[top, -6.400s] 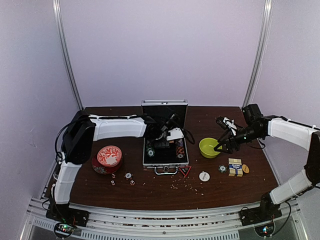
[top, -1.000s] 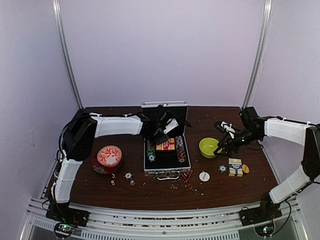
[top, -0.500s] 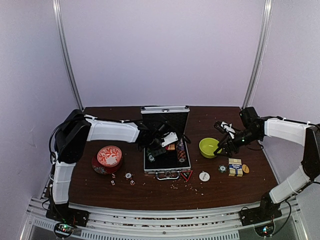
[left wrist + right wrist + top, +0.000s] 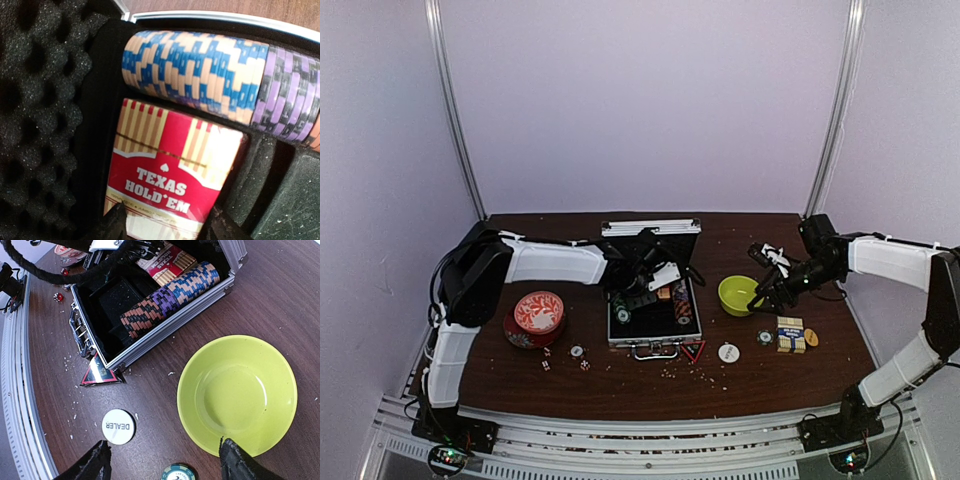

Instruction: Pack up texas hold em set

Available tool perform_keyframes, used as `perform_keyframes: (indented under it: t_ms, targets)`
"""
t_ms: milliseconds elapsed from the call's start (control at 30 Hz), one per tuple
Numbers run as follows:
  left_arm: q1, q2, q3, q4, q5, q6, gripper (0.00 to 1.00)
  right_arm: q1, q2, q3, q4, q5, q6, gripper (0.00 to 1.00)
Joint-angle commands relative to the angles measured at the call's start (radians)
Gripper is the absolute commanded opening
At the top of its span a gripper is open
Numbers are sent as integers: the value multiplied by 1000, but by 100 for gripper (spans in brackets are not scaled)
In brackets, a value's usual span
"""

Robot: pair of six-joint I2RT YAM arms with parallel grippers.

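The left arm stretches across the table from its base, forearm level, wrist dipped into the open silver case (image 4: 651,312) at mid-table. The left gripper (image 4: 167,225) hangs right over the red Texas Hold'em card deck (image 4: 167,187) lying in the case's black lining; its fingertips (image 4: 116,225) flank the deck's near end, jaws parted to a moderate gap, nothing gripped that the wrist view can confirm. Just beyond the deck lies a row of striped poker chips (image 4: 200,75), blue-and-cream running into purple, against the case's metal rim. Egg-crate foam (image 4: 35,100) of the lid rises on the left of that view.

Over on the other side, the right arm reaches in from the edge, elbow bent, wrist tilted down beside the lime-green bowl (image 4: 237,395). The right gripper (image 4: 162,460) hovers wide open and empty above the wood, one finger near the bowl's rim. Below it sit the white dealer button (image 4: 118,426), a triangular button (image 4: 100,374) by the case corner, and a loose chip (image 4: 178,473). A second deck (image 4: 790,335) rests near the bowl.
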Motion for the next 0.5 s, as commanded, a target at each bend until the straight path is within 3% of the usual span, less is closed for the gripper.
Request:
perform_keyframes:
  t_ms: [0,467]
  targets:
    - [8,16,19,56,-80,14,54,4,7,8,-12,13,-12,75]
    - [-3,-190,-82,139,-131,37,52,4,12,8,-10,20,-10,76]
